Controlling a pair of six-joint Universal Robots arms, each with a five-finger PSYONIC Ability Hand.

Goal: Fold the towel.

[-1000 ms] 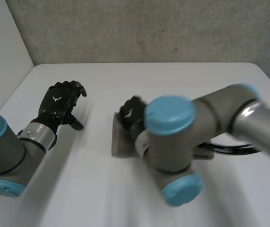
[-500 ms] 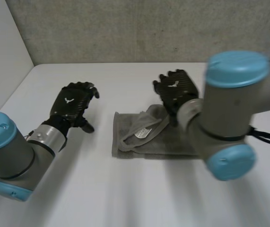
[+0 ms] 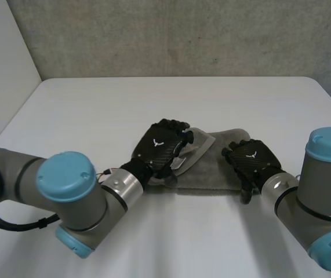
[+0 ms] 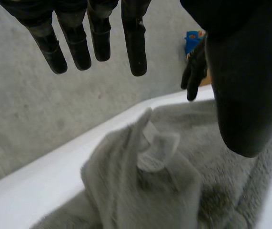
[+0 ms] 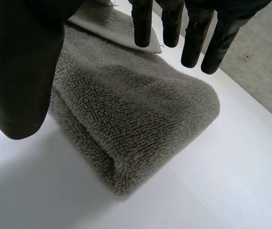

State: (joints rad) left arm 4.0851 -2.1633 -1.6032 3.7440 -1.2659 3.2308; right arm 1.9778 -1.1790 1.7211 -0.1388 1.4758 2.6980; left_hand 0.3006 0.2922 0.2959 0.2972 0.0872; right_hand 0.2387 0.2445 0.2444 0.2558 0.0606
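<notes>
folded grey towel (image 3: 208, 174) on the white table (image 3: 153, 98), a relaxed hand over each end
the left hand (image 3: 159, 146), fingers straight and spread, is over the bunched end, where a raised fold with a white label (image 4: 152, 155) sits under its palm. the right hand (image 3: 250, 161), fingers straight too, has the thick folded end beneath its fingertips.

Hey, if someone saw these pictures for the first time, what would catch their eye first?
A grey towel lies in the middle of the white table with a black robot hand over each end. The left hand, open, hangs above the bunched end, where a white label sticks up. The right hand, also open, hangs above the neatly folded end.
</notes>
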